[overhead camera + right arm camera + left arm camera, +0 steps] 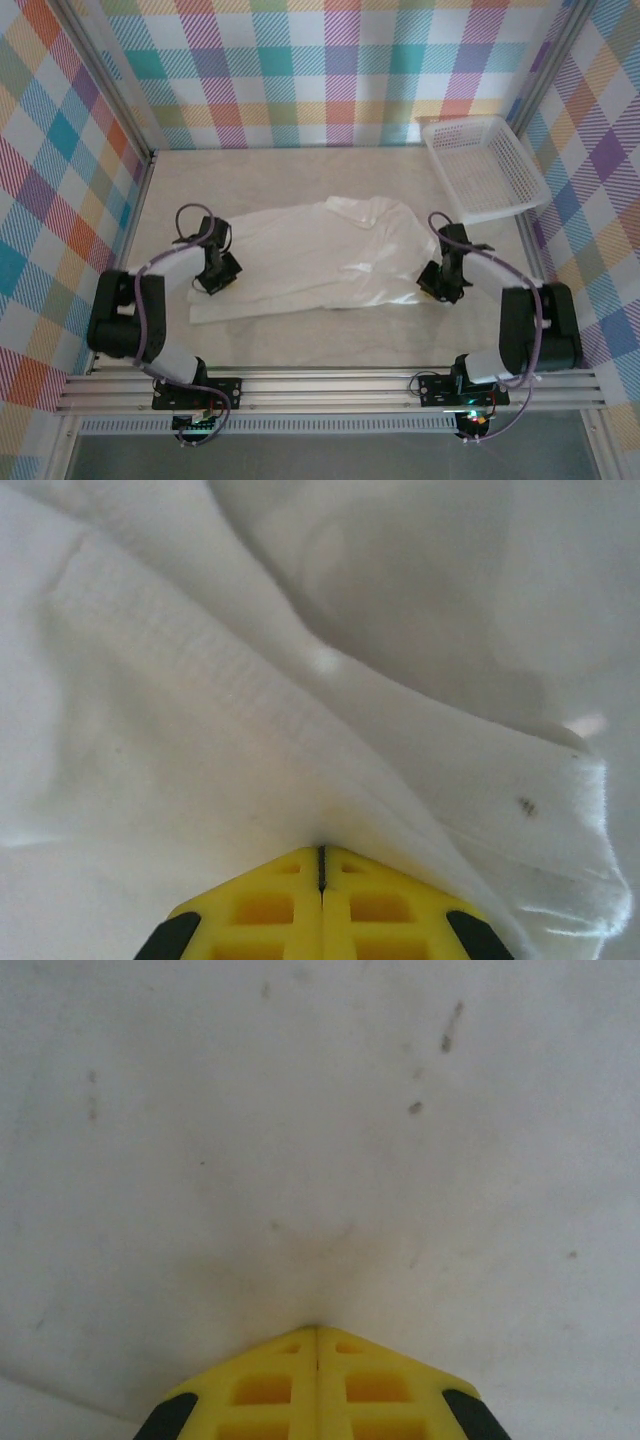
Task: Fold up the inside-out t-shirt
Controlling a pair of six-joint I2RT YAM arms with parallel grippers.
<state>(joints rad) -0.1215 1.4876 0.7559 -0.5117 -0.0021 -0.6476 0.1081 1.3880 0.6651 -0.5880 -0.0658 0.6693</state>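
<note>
table [300, 180]: beige, flat | room: plaid walls [320, 70] on three sides, metal rail [330, 385] along the near edge | basket [485, 165]: white, far right corner | t-shirt [320, 265]: white, spread across mid-table, rumpled at right | left gripper [318, 1330]: clenched on t-shirt's left end | right gripper [321, 848]: clenched on a fold at its right end

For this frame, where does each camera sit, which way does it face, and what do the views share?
Top external: above and behind the bases, looking down on the table, t-shirt and basket; both arms show.
Left wrist: on the left arm, looking along its shut yellow jaws onto flat white fabric.
Right wrist: on the right arm, looking along its shut yellow jaws into rumpled t-shirt folds.
Shared: top and right wrist both see the t-shirt's rumpled right end.
</note>
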